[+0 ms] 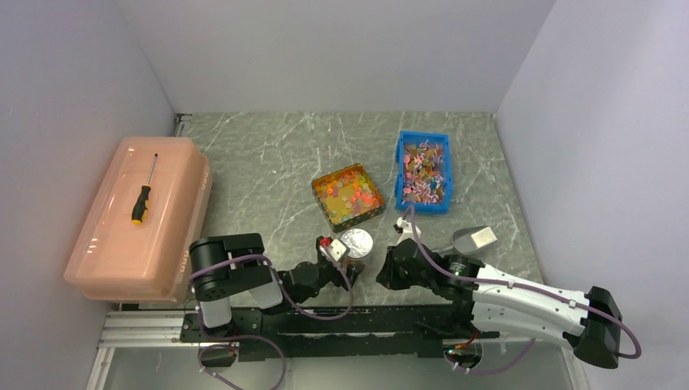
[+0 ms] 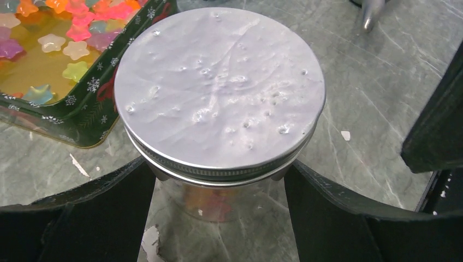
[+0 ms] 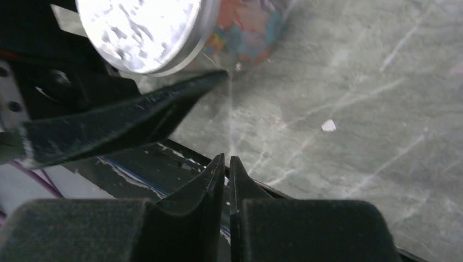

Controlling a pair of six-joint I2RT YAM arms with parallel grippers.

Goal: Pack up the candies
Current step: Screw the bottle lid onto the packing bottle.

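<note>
A clear jar (image 1: 356, 242) with a dented silver lid (image 2: 218, 87) stands near the front edge, with coloured candies (image 3: 245, 27) showing through its wall. My left gripper (image 2: 218, 218) has one finger pressed to each side of the jar just under the lid, shut on it. My right gripper (image 3: 226, 164) hangs low to the right of the jar, fingertips together and empty; in the top view the right gripper (image 1: 388, 272) sits apart from the jar. More star-shaped candies (image 2: 65, 33) lie in a green tin (image 1: 348, 195).
A blue bin (image 1: 422, 171) of mixed candies stands at the back right. A metal scoop (image 1: 474, 239) lies on the table by the right arm. A pink lidded box (image 1: 106, 244) with a screwdriver (image 1: 144, 195) on top fills the left side.
</note>
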